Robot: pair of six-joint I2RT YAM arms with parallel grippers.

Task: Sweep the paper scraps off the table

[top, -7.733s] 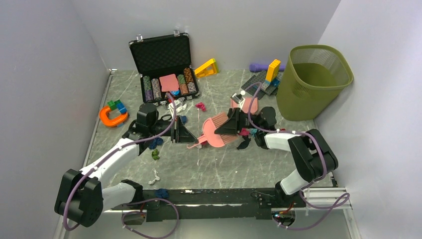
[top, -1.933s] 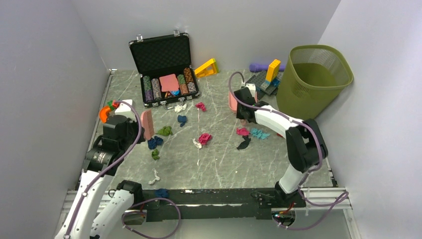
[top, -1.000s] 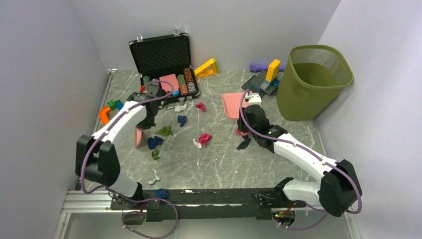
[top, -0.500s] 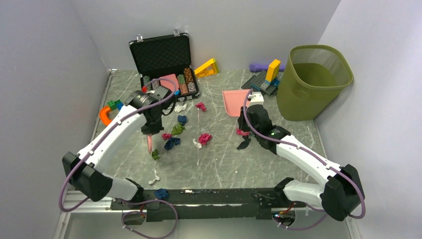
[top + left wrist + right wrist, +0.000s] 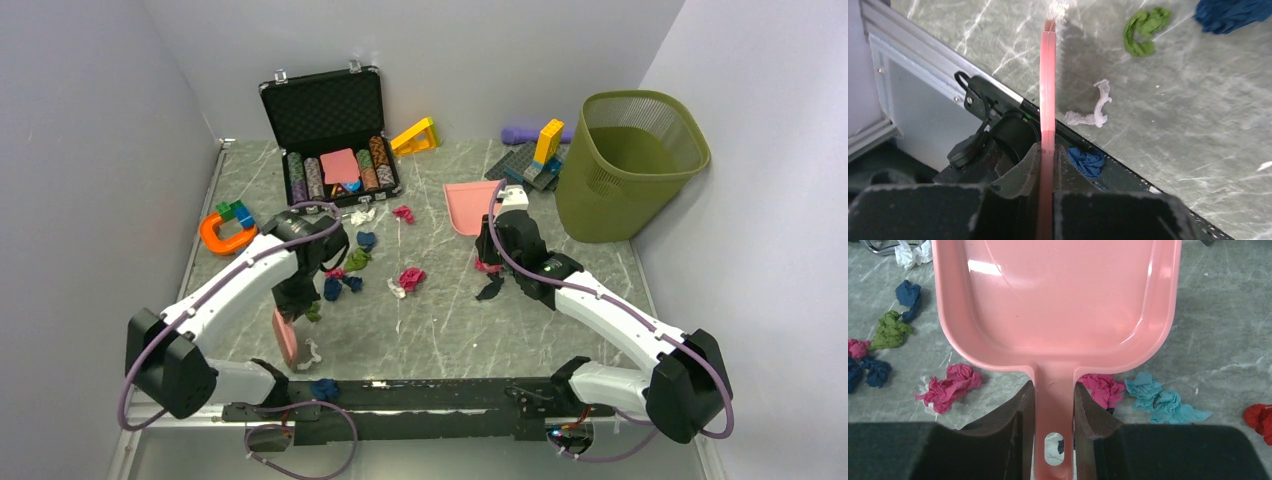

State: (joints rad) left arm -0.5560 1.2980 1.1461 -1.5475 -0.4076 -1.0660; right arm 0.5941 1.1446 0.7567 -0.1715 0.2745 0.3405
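Paper scraps lie about the table (image 5: 460, 330): a magenta wad (image 5: 411, 277), a green wad (image 5: 357, 260), navy wads (image 5: 332, 288) and a white twist (image 5: 312, 353). My left gripper (image 5: 293, 300) is shut on a pink brush (image 5: 285, 338) near the front edge. That brush (image 5: 1048, 90) shows edge-on between the left gripper's (image 5: 1048, 150) fingers, beside a white scrap (image 5: 1093, 112), a green one (image 5: 1143, 36) and a blue one (image 5: 1087, 161) on the rail. My right gripper (image 5: 1053, 390) is shut on the handle of a pink dustpan (image 5: 1058, 300). Magenta (image 5: 1103, 387) and teal (image 5: 1160, 397) wads lie under it.
An open black case of poker chips (image 5: 330, 130) stands at the back, a green mesh bin (image 5: 628, 160) at the back right. Toy blocks (image 5: 530, 160), a yellow piece (image 5: 415, 135) and an orange horseshoe (image 5: 228, 235) lie around the edges. Grey walls close in three sides.
My left arm has drawn the brush from the cluster of scraps down toward the near left edge. The right arm and dustpan have moved too.
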